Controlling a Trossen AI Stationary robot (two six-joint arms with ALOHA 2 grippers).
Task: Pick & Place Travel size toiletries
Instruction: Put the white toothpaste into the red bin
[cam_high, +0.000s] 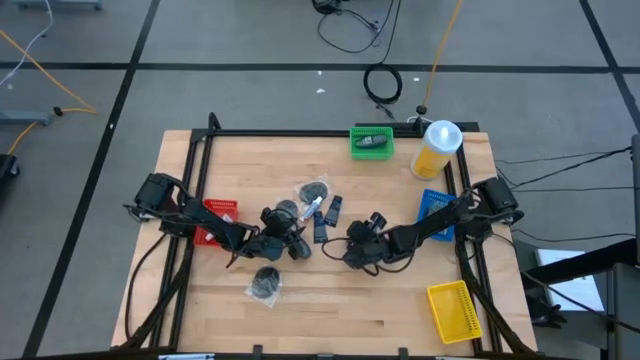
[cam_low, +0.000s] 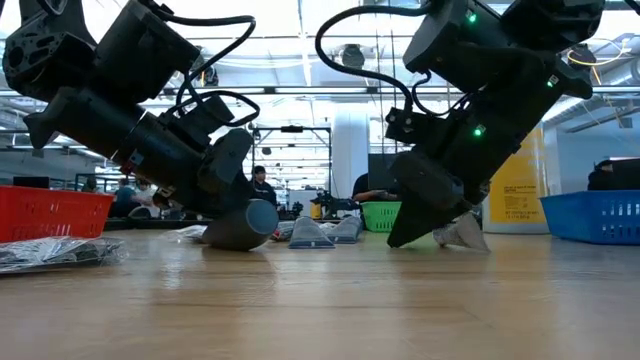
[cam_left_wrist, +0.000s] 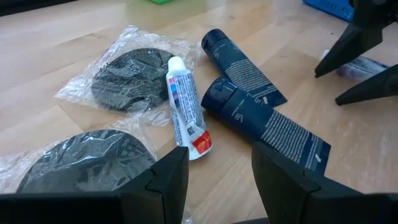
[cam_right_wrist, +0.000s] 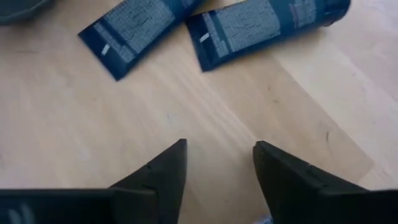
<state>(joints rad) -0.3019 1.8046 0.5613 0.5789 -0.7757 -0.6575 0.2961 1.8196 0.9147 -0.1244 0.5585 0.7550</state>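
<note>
The wooden table (cam_high: 330, 300) has a black frame along its edges, and its front half is mostly bare wood, so there is open room there. The baskets stand near the edges: a red basket (cam_high: 215, 220) at the left, a green basket (cam_high: 371, 142) at the back, a blue basket (cam_high: 436, 212) at the right and a yellow basket (cam_high: 452, 309) at the front right corner. A yellow bottle (cam_high: 436, 150) stands beside the green one.

The toiletries lie in a group at the middle. Two dark blue tubes (cam_left_wrist: 264, 121) lie side by side, flat ends toward the right arm. A small white toothpaste tube (cam_left_wrist: 186, 109) lies just beside them, touching a round dark packet in clear wrap (cam_left_wrist: 127, 78). One more wrapped packet (cam_high: 266, 284) lies apart, nearer the front.

The left gripper (cam_left_wrist: 214, 177) is low over the group with fingers spread, holding nothing. The right gripper (cam_right_wrist: 217, 171) is down at a small wrapped item near the tubes' flat ends, also spread and empty.
</note>
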